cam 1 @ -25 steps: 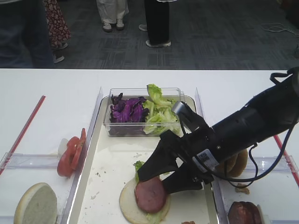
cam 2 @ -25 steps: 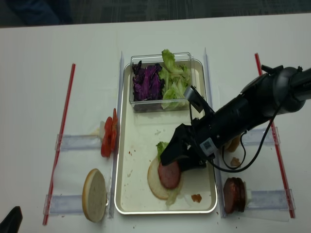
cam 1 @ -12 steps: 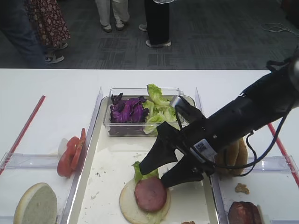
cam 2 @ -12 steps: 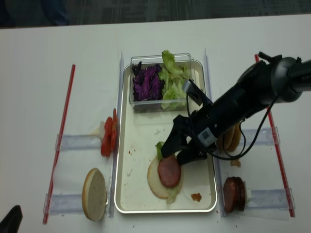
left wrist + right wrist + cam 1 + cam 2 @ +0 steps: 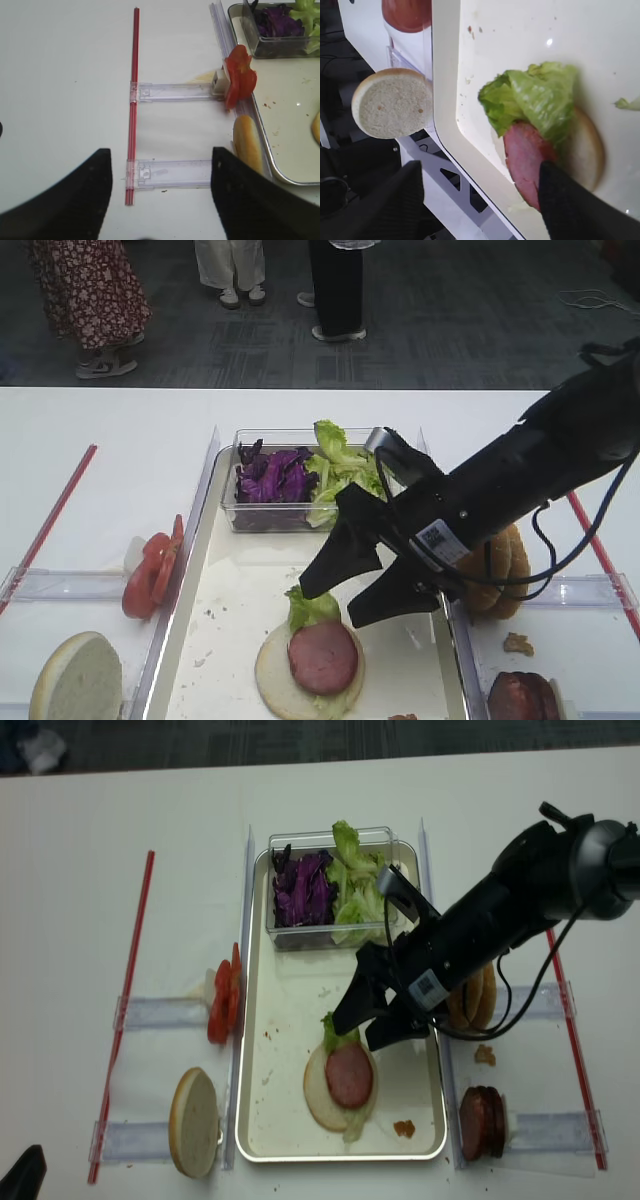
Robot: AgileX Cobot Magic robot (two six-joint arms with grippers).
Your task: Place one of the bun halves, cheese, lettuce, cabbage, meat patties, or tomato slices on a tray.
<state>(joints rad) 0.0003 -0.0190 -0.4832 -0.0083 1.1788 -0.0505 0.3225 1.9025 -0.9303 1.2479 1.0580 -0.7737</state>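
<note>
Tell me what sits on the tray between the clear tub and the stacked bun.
Only the right gripper, open and empty, hangs over that stretch of tray; the liner shows just crumbs between tub and bun, in the realsense view.

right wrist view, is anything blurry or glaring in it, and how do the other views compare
Right wrist view: the pincer's fingers are dark and out of focus at the bottom, small glare spots sit on the tray, and the lettuce is sharp. Left wrist view: its fingers are black blurs, the table evenly lit. Both high views: soft, slightly grainy; the realsense one is dimmer.
</note>
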